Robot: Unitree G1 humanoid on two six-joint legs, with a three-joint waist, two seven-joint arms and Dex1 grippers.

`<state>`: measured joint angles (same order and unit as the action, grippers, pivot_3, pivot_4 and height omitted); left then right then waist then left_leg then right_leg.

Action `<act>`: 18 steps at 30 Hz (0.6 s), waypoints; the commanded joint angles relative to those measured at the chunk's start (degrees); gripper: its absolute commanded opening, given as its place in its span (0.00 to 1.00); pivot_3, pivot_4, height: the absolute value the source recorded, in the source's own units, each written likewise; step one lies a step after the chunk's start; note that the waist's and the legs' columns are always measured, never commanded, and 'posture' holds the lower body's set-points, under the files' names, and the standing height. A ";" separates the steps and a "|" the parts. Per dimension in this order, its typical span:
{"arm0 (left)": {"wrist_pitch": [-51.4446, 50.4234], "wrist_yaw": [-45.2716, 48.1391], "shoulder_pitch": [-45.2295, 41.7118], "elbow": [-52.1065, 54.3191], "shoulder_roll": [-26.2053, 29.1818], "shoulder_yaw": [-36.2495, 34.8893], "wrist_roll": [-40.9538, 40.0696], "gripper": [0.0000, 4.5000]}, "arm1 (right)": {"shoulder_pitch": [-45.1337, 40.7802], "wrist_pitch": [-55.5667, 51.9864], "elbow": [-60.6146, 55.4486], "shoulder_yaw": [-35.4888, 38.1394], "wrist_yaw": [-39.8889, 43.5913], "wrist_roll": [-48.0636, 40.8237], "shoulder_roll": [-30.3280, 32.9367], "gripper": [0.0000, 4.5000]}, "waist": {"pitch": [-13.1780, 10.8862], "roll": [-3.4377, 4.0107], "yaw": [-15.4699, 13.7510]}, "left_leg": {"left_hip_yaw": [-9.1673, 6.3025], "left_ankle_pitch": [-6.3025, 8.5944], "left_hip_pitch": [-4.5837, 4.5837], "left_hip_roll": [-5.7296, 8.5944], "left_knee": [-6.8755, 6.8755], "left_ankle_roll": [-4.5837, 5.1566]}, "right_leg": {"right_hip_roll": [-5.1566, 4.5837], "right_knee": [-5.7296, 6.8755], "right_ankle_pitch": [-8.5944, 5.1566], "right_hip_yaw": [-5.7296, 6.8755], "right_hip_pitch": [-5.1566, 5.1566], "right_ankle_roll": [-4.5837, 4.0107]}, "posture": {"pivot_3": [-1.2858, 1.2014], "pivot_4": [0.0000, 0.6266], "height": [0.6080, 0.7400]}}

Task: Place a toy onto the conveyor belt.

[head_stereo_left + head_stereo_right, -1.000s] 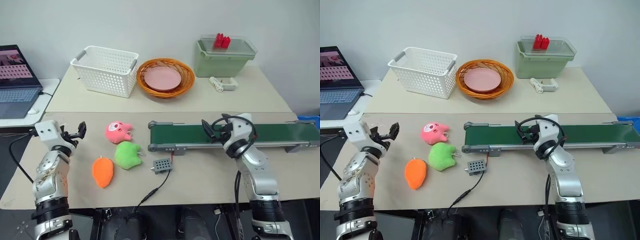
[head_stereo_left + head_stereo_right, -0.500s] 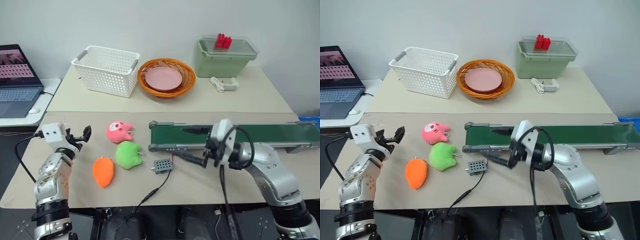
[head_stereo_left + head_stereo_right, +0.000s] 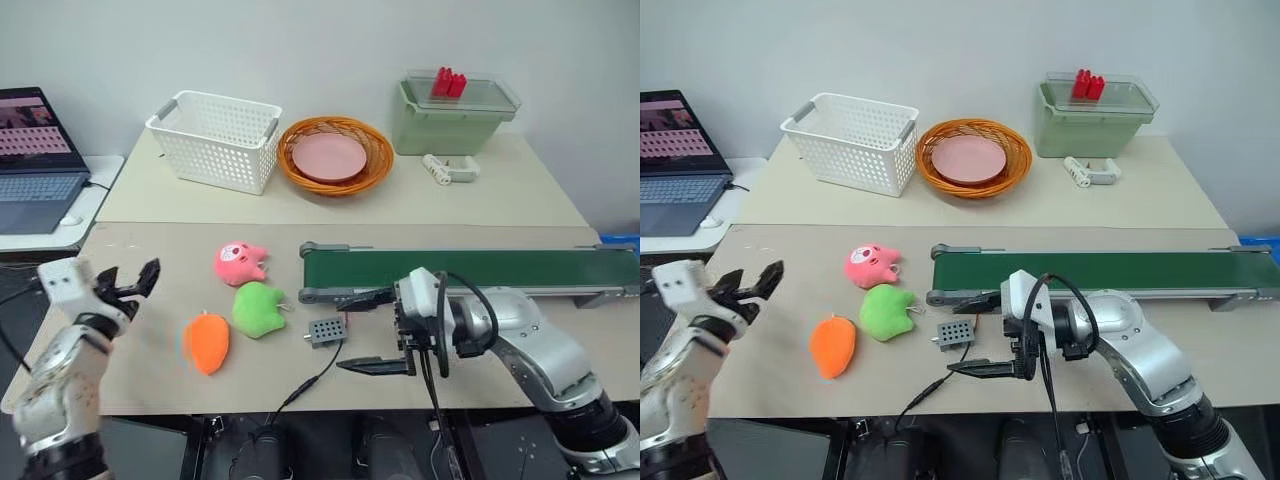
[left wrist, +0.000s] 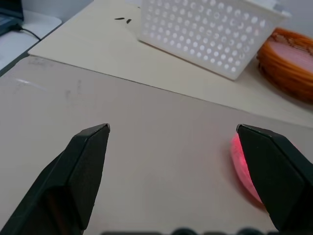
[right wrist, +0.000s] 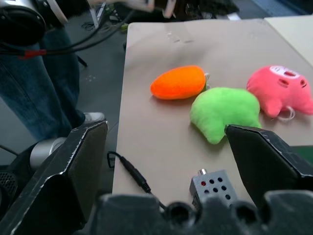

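Observation:
The toy [image 3: 207, 342], an orange carrot-shaped plush, lies on the table near its front left, also seen as the toy [image 5: 178, 82] in the right wrist view. The conveyor belt [image 3: 480, 270], dark green in a grey frame, runs across the right half of the table. My right gripper [image 3: 368, 332] stands open in front of the belt's left end, pointing left toward the plushes, with nothing between its fingers. My left gripper [image 3: 128, 282] is open and empty at the table's left edge, well left of the toy.
A lime green plush [image 3: 258, 308] and a pink plush [image 3: 240, 263] lie beside the toy. A small grey box [image 3: 325, 331] with a black cable sits close to my right gripper. At the back stand a white basket [image 3: 215, 140], an orange basket [image 3: 335, 155] and a green bin [image 3: 445, 115]. A person's legs [image 5: 29, 88] are off the front edge.
My right gripper has left the belt, swung round to point left and moved toward the table's front. My left gripper has drawn back toward the left edge.

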<state>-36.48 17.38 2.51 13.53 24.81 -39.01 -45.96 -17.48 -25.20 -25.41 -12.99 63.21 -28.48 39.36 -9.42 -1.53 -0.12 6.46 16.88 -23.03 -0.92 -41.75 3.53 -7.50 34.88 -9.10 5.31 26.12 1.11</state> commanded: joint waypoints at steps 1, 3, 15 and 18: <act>-8.65 1.67 8.74 7.19 -2.65 -7.06 -22.53 0.99 | -0.96 1.71 1.20 0.07 0.41 0.74 -0.86 1.00 | 0.00 0.00 0.32 | 0.01 0.02 0.03 0.00 0.00 0.00 | -0.03 0.01 -0.01 -0.04 0.00 0.00 | 0.52 0.24 1.00; -9.98 2.44 13.12 6.57 -4.05 -9.83 -31.48 0.99 | -1.00 2.04 2.20 -0.24 0.55 1.42 -1.35 1.00 | -0.01 -0.02 0.17 | 0.01 0.05 0.08 0.01 0.00 -0.01 | -0.09 0.05 -0.06 -0.05 -0.02 -0.01 | 0.52 0.24 1.00; -11.13 7.45 23.14 -0.80 -5.47 -3.50 -36.02 0.99 | -1.33 1.92 3.50 0.53 0.05 2.34 -2.98 1.00 | 0.03 0.00 -0.76 | -0.03 0.30 0.15 0.03 0.00 0.41 | 0.04 0.07 -0.53 0.04 -0.12 -0.56 | 0.52 0.24 1.00; -10.26 6.53 21.72 -0.20 -5.19 1.17 -31.01 0.99 | -1.14 1.84 3.27 0.91 -0.38 2.40 -2.87 1.00 | 0.04 0.00 -0.65 | -0.02 0.29 0.12 0.04 0.00 0.40 | 0.04 0.05 -0.49 0.03 -0.10 -0.62 | 0.52 0.24 1.00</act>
<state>-47.46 24.01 24.53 11.75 19.37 -39.96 -79.28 -17.92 -24.23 -20.78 -13.77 63.24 -25.91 36.46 -9.38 -1.52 -0.76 6.45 17.17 -22.91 -0.88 -41.75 3.92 -7.46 34.93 -9.59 5.34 26.02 0.49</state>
